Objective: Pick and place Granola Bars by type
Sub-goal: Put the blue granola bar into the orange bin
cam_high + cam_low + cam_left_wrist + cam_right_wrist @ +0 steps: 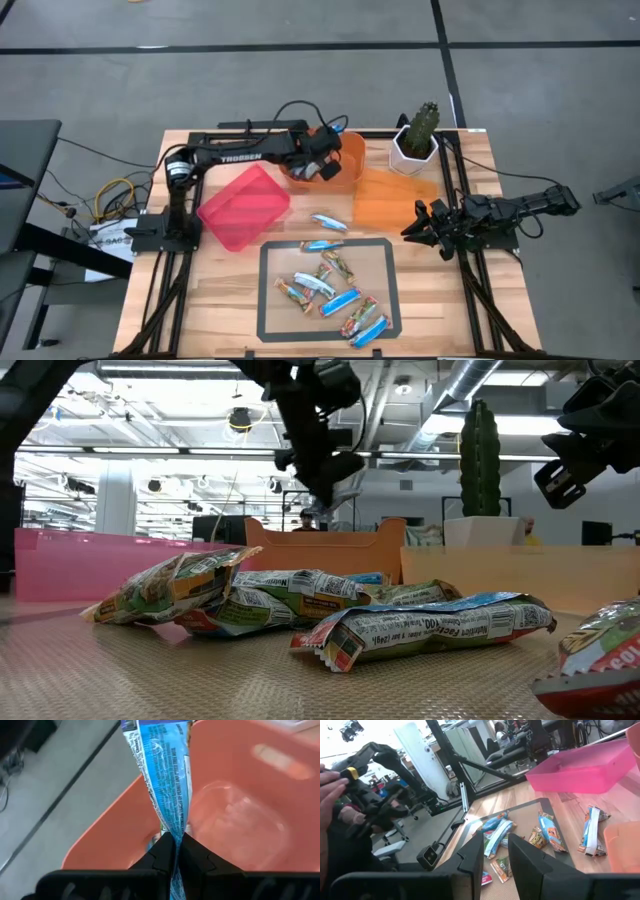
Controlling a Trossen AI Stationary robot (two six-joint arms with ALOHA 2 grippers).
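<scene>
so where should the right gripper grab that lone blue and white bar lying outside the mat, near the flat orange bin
Judging from the high view, come straight down on the blue and white bar and pinch across its narrow middle. It lies flat and alone on bare wood, long axis running roughly left to right, so fingers fit on either long edge. The right gripper is open beside the orange bin, while the left gripper holds another bar.

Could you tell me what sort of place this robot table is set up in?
Most likely a robotics lab or workshop inside an open industrial office: exposed ceiling ducts and strip lighting overhead, a grey taped floor, and loose cables beside the wooden table.
</scene>
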